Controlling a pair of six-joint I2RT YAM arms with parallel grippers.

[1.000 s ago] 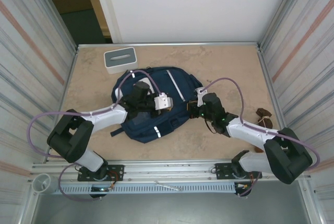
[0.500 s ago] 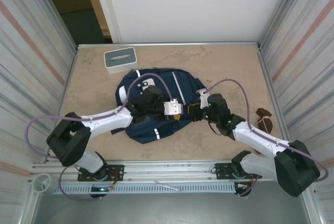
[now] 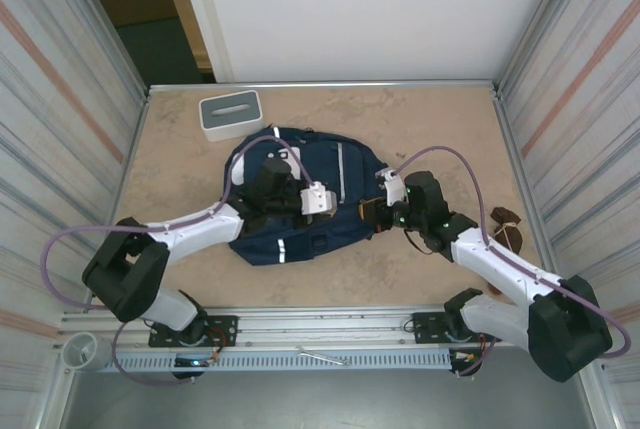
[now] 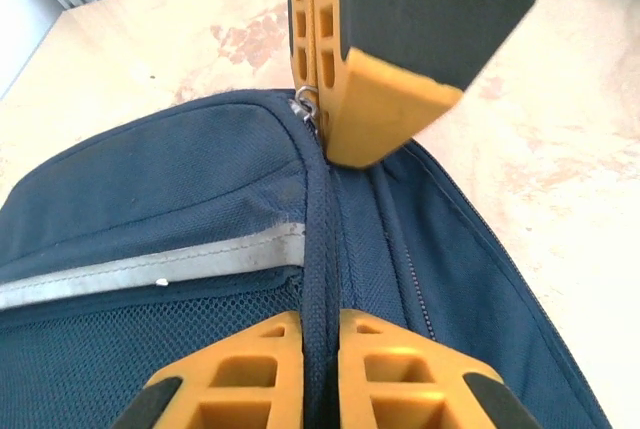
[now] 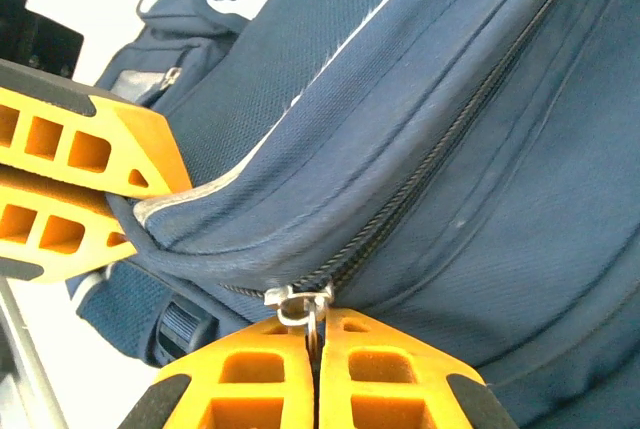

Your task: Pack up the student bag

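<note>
At the far left of the tan, mottled table (image 3: 450, 129) sits a grey-and-white rectangular box (image 3: 230, 114) with a slot in its top. Beside it, mid-table, the student bag (image 3: 300, 164) lies flat, a rounded navy woven-fabric backpack. Both arms cover its near half from overhead, so the grips are hard to read there.

The left gripper (image 3: 322, 201) reaches over the bag's middle. Its wrist camera shows the ribbed yellow fingers (image 4: 250, 369) pressed together on a raised seam ridge of the fabric, with a pale reflective stripe (image 4: 150, 269) and dark mesh (image 4: 90, 369) alongside.

The right gripper (image 3: 371, 211) meets the bag's right edge. Its own camera shows the fingers (image 5: 380, 374) closed flat on a small metal zipper pull (image 5: 300, 301) at the end of a coiled zipper line. That detail is too small to see from above. The left wrist view also catches this pull (image 4: 306, 99).

At the far right a brown object (image 3: 503, 216) lies partly behind the right arm, and its shape is unclear.
</note>
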